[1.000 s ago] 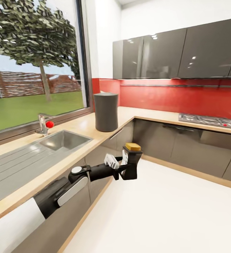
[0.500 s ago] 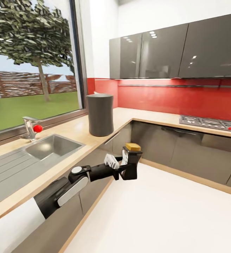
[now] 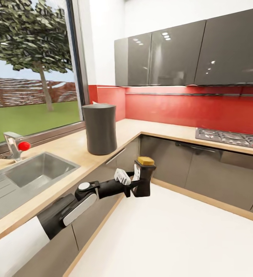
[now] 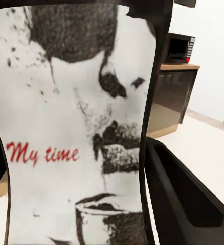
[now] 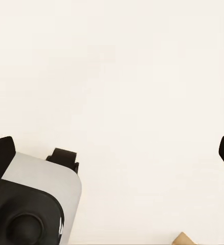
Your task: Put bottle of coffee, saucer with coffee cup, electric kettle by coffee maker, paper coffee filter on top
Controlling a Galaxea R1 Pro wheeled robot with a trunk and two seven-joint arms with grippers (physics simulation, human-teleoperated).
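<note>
Carrying the bottle of coffee (image 3: pixel 144 175) in your left hand (image 3: pixel 136 181), fingers clamped on its body, jar out over the floor and below the counter (image 3: pixel 70 148) edge. Right hand: two dark tips at the frame edges in the right wrist view, looks wide, nothing between them (just pale floor).

Left to right, risks:
- Sink (image 3: pixel 39 169) and tap with red knob (image 3: pixel 16 145): brushed steel, recessed basin. Set the jar too far left and it tips in.
- Counter edge: pale wood-look, hard square lip. Jar sits lower than it now, so raise before you swing in or the yellow lid (image 3: pixel 145 160) clips the lip and the jar twists in the grip.
- Coffee maker (image 3: pixel 99 129): tall matte charcoal cylinder, slightly waisted, standing near the counter corner. Smooth rounded back, tall for its footprint; I'd guess a side knock from the forearm shoves or topples it.
- Jar itself: dark glossy body, white paper label (reads "My time" in the left wrist view). Slick surface, likely to slip if you loosen early.
- Hob (image 3: pixel 230 137) far right: stay clear.
</note>
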